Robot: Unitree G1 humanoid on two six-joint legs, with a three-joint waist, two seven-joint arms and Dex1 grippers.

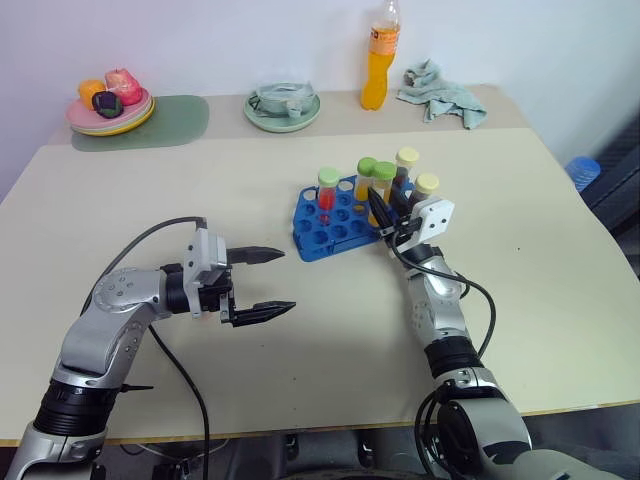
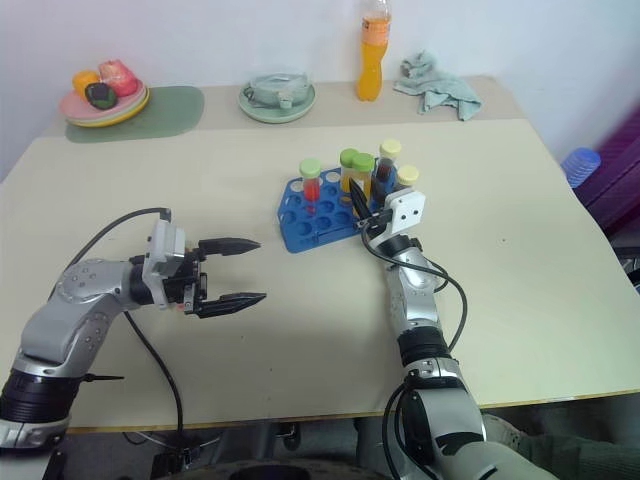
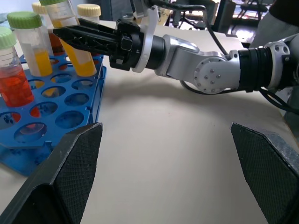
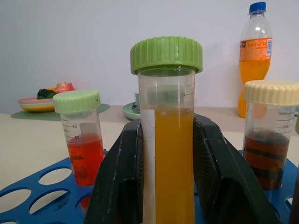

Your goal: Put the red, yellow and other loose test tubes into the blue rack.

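Your yellow tube (image 4: 169,154) stands upright over the blue rack (image 1: 322,232), long axis close to vertical, green cap up, at the rack's edge nearest the right arm, with red tube (image 1: 327,190) and brown tubes already seated. The right pincer (image 1: 385,214) is clamped on it, so lower it straight along that axis into a hole. The left pincer (image 1: 262,284) hangs wide open above the counter (image 1: 330,340), well apart from the rack.

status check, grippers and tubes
Right gripper shut on yellow tube over blue rack. Left gripper open, empty. Red tube racked. Nothing blocking.
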